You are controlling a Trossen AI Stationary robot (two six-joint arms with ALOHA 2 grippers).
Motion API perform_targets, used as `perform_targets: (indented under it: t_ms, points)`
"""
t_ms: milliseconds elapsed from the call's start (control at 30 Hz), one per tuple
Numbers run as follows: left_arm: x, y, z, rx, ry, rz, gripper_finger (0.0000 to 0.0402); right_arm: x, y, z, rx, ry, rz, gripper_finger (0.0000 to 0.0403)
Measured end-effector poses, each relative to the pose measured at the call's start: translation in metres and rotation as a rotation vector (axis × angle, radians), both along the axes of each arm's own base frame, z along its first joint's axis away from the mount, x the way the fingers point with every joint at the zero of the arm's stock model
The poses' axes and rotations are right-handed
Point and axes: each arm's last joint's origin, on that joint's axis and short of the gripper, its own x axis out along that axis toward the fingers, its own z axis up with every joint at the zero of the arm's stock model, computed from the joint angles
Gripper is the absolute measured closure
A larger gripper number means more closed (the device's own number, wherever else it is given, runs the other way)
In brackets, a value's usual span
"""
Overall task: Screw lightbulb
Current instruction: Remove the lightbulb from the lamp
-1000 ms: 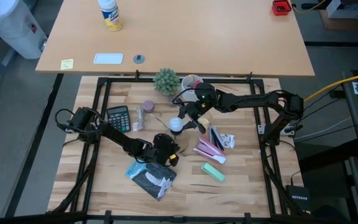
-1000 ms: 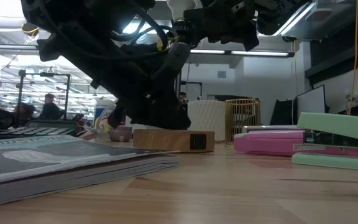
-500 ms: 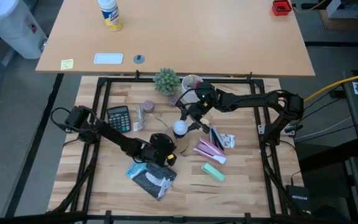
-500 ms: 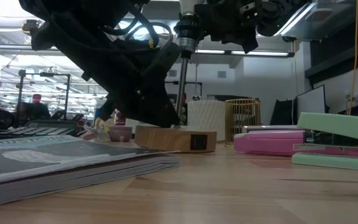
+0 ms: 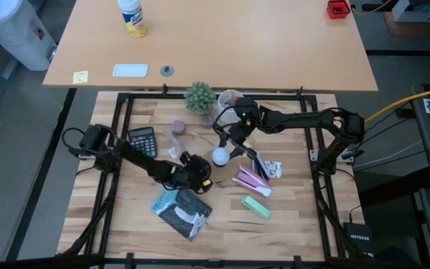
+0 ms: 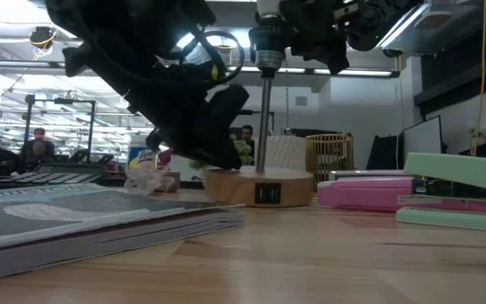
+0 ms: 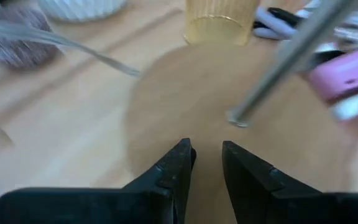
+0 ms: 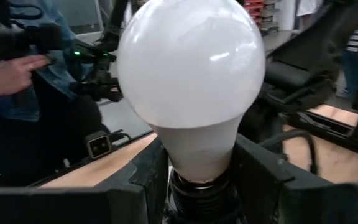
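One hand busy: my right gripper (image 5: 225, 149) is clamped on the lightbulb (image 5: 219, 156), axis upright, directly above the stand base (image 6: 258, 187) my left gripper (image 7: 205, 163) hovers over.

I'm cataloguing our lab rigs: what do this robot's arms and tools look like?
Two slim black jointed arms with black cables looped alongside. The right arm shows a small green light near its wrist. The left tool has two dark, tapering wedge-shaped fingers; the right tool has broader dark fingers.

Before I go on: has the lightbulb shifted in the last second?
Yes. In the high view the lightbulb, held in the right pincer, has slid away from the plant, toward the pink stapler.
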Motion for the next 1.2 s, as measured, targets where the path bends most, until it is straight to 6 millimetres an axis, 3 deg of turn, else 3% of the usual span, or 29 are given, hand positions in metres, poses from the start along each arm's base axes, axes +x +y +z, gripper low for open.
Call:
perform_targets:
  t_ms: [167, 633, 1000, 1200]
  points:
    - [0.002, 0.012, 0.001, 0.111, 0.064, -0.027, 0.0314, -0.001, 0.001, 0.0, 0.014, 0.001, 0.04, 0.0248]
    - [0.013, 0.036, 0.007, 0.203, 0.045, -0.048, 0.0314, -0.003, 0.003, 0.0, 0.044, -0.006, 0.141, 0.0248]
    - [0.012, 0.022, 0.004, 0.12, 0.012, -0.091, 0.0314, -0.003, -0.008, 0.006, 0.016, -0.096, 0.117, 0.0248]
    - [0.012, 0.017, 0.003, -0.019, 0.002, -0.154, 0.0314, -0.004, -0.012, 0.009, -0.001, -0.153, 0.137, 0.0249]
